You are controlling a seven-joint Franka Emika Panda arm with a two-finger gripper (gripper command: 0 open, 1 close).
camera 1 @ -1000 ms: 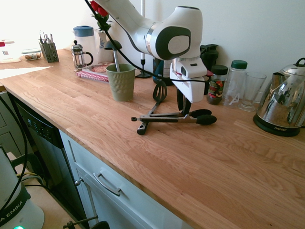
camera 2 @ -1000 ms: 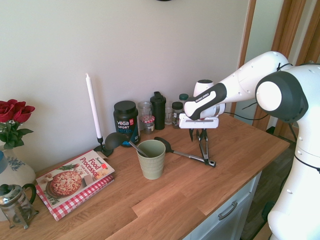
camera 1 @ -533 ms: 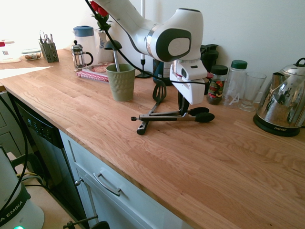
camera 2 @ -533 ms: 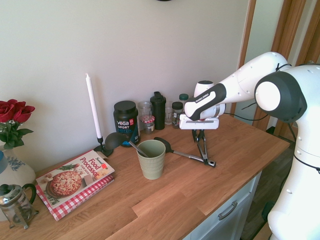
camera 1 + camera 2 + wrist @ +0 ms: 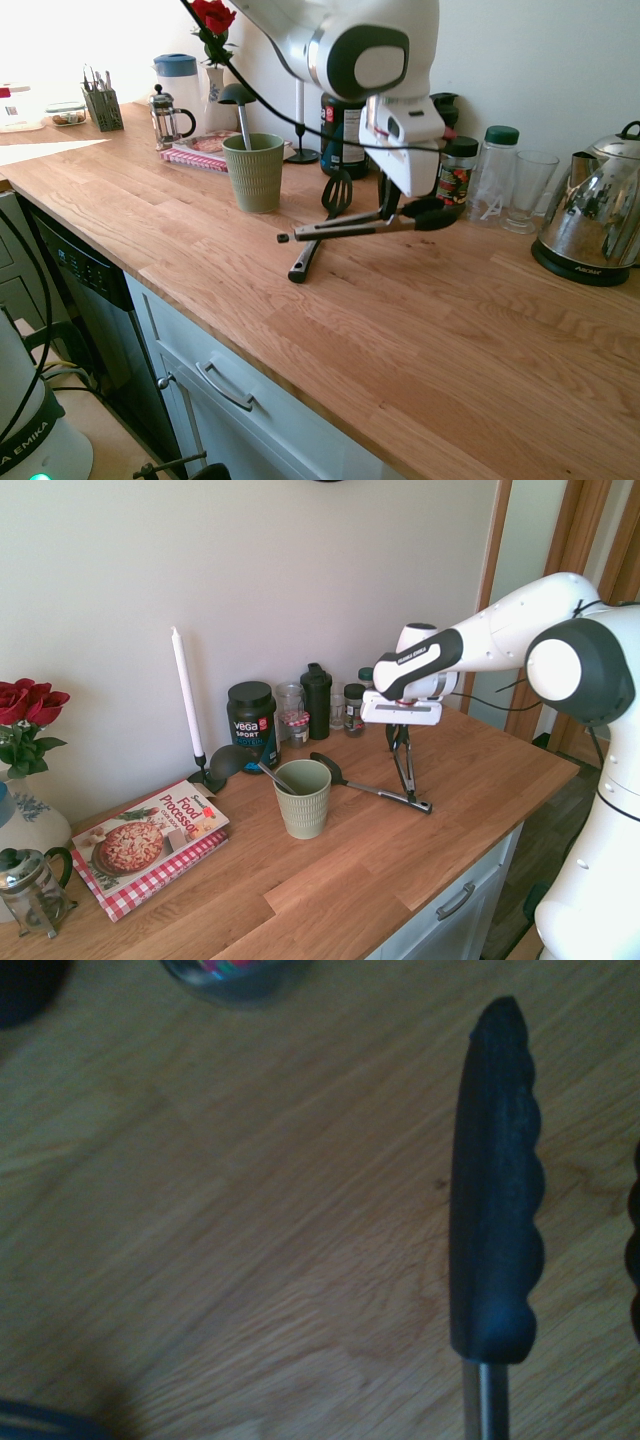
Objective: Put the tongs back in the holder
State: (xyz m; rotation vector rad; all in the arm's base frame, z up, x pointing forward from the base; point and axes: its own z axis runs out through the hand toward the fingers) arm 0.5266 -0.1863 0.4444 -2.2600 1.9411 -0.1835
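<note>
Gripper (image 5: 388, 208) holds tongs (image 5: 350, 230), seemingly inside counter edge (image 5: 210, 335).

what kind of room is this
Probably a kitchen: there's a kettle and a French press on a wooden counter, plus a pot with a ladle in it.

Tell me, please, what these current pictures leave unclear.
- Tool: its fingertips on the tongs are lost among dark parts in the first exterior view.
- Holder: its wall hides its bottom inside, second exterior view.
- Tongs' second tip: cut off by the wrist view's right edge.
</note>
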